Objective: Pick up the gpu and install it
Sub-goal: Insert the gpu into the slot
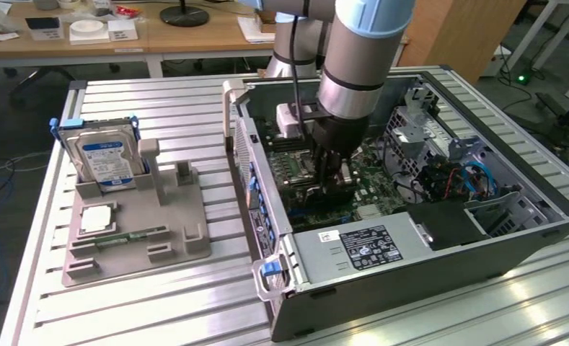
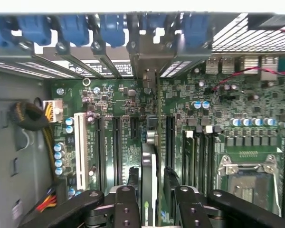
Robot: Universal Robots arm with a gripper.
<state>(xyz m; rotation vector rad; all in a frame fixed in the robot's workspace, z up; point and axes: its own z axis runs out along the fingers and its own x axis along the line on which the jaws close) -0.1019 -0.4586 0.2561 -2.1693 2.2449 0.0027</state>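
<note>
Thin dark gpu card [image 2: 150, 166] standing on edge in a motherboard slot, silver bracket end against the rear wall of the open grey computer case [image 1: 515, 245]. Black two-fingered gripper [image 2: 151, 190] straddling the card's top edge, one finger on each side, pads [image 2: 133, 176] close to the card's faces; whether pinching or just slackened, cannot tell. Green motherboard [image 2: 128, 95] beneath, white slot and black slots alongside the card, empty silver processor socket [image 2: 249, 173] further off. Outside the case, toward the exterior view's left: grey plastic parts tray [image 1: 135, 241] holding an upright silver hard drive with blue label [image 1: 106, 158].
</note>
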